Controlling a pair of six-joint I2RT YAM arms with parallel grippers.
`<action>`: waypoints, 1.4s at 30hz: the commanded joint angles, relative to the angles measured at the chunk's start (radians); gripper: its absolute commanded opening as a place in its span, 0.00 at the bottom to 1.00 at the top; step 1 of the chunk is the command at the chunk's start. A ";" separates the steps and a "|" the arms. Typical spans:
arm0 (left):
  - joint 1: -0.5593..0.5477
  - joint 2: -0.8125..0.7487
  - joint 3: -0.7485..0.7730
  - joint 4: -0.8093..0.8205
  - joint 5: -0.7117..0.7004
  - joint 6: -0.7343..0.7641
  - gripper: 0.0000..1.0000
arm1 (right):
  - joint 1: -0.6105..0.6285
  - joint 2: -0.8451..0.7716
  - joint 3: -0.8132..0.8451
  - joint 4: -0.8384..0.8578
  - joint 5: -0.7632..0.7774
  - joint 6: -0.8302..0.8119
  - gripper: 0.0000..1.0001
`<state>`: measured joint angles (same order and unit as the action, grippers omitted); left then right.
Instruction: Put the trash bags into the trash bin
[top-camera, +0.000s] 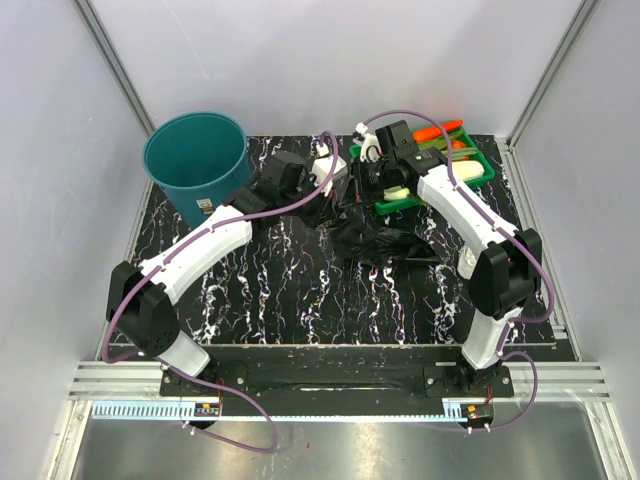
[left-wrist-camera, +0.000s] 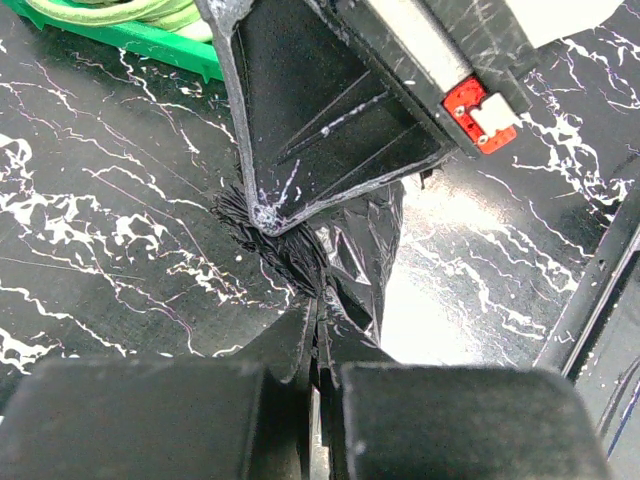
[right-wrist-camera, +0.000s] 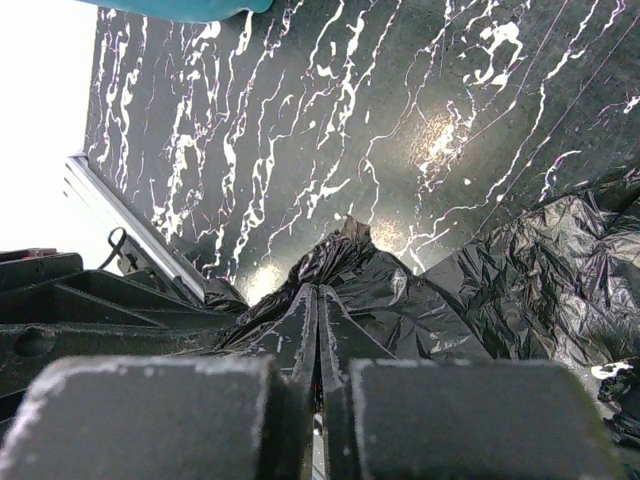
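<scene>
A trash bag of thin, glossy, wrinkled black plastic film is held up by both grippers at the centre of the overhead view, above the black tabletop with white marble veining (top-camera: 270, 290). It is well apart from the round teal plastic trash bin (top-camera: 195, 155), which stands upright in the upper left of that view. Both arms reach toward the upper edge of the bag, one from each side. The left gripper (left-wrist-camera: 318, 335), at the bottom centre of its wrist view, has its fingers pressed together on a puckered fold of the black film, which fans out in pleats just above the fingertips. The right gripper (right-wrist-camera: 318, 325), at the bottom centre of its own wrist view, is likewise pinched tight onto a ridge of the film, and the rest of the bag spreads out, crinkled, toward the lower right. A shallow green rectangular plastic tray (top-camera: 475, 172) holding vegetables sits in the upper right of the overhead view, near the bag.
</scene>
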<state>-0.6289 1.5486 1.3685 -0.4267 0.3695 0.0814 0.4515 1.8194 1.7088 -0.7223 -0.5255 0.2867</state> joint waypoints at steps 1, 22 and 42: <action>-0.002 -0.012 0.034 0.016 0.020 0.018 0.00 | -0.013 -0.009 0.011 0.021 -0.024 -0.018 0.00; 0.034 -0.019 -0.009 -0.024 0.115 0.070 0.32 | -0.106 -0.095 0.018 -0.031 -0.106 -0.132 0.00; 0.339 -0.131 -0.112 -0.241 0.345 0.297 0.30 | 0.049 0.038 -0.178 -0.229 -0.129 -0.557 0.62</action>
<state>-0.3241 1.5013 1.2774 -0.6258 0.6445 0.3008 0.4648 1.8122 1.5528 -0.9703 -0.6636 -0.1780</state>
